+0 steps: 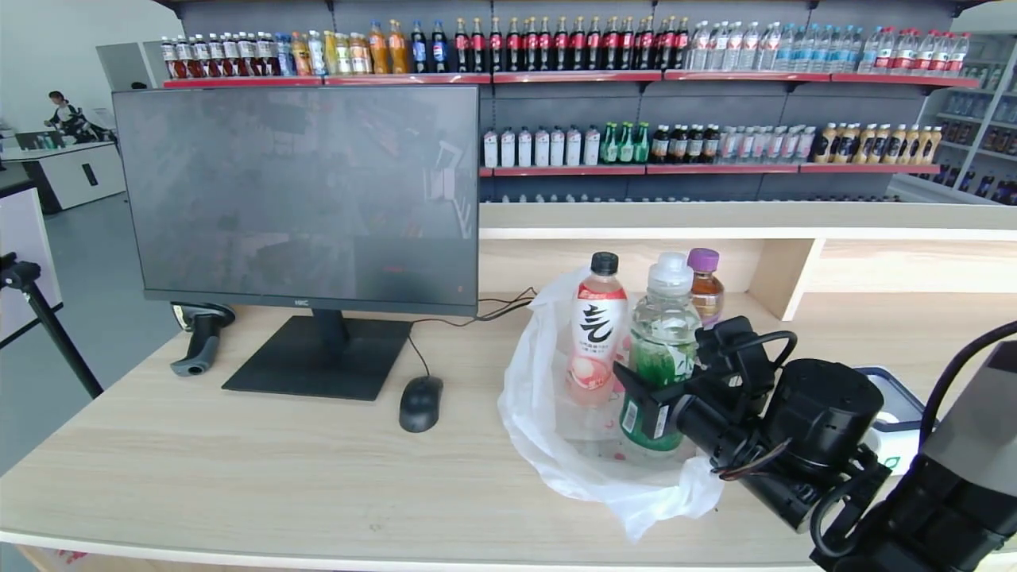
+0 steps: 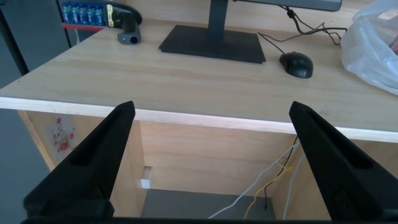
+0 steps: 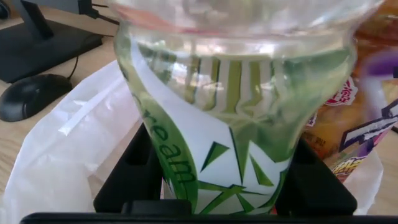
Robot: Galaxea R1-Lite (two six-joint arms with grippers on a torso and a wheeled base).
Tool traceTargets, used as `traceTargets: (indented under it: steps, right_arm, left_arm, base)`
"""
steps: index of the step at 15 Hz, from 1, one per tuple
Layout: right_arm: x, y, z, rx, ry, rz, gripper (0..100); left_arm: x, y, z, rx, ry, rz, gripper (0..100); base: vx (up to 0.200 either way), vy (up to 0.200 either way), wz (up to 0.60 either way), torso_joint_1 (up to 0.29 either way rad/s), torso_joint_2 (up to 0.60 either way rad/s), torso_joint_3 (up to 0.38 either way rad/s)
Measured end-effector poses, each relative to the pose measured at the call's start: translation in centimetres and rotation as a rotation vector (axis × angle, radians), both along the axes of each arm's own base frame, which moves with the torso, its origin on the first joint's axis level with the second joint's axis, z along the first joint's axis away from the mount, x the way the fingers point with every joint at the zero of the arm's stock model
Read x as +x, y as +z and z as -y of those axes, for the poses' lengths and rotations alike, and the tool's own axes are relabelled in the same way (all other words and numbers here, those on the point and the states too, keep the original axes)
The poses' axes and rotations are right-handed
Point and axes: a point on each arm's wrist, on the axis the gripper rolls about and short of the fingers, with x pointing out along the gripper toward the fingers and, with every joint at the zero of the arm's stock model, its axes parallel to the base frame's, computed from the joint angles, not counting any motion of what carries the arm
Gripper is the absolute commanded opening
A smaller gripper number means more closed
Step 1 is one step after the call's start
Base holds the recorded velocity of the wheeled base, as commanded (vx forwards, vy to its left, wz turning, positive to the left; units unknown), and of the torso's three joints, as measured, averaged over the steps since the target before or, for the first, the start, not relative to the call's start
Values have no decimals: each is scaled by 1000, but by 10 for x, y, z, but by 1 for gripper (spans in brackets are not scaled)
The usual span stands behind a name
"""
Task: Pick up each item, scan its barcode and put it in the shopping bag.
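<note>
Clenching the right fingers (image 3: 134, 168) on the clear, green-labelled plastic bottle (image 1: 663, 342), upright inside the white plastic shopping bag (image 1: 540, 413), and likely best easing it straight down beside the pink-labelled bottle (image 1: 597, 334) before releasing, with the left fingers (image 2: 93, 162) released, far from the bag.

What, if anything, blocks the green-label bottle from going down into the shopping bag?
Nothing visible does. The right gripper holds the green-label bottle at the open shopping bag; the pink-label bottle stands beside it, not beneath.
</note>
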Motion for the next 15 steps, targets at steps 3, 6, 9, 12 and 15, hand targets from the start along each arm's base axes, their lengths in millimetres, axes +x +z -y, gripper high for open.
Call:
traceTargets:
  steps: [3,6,9,12,15]
  right_arm:
    - [-3,-4,2,-9,0,-15,0]
    - [-7,-7,4,-19,1,-34,0]
    - [-8,-10,5,-29,-1,-48,0]
    - [-11,-12,6,-41,1,-57,0]
    - [-14,-13,8,-49,1,-67,0]
  left_arm:
    - [0,0,0,0,0,1,100]
    - [0,0,0,0,0,1,100]
    - [0,0,0,0,0,0,100]
    - [0,0,0,0,0,1,100]
    - [0,0,0,0,0,1,100]
  base:
    - [0,0,0,0,0,0]
    - [0,0,0,0,0,0]
    - [0,0,0,0,0,0]
    - [0,0,0,0,0,0]
    - [0,0,0,0,0,0]
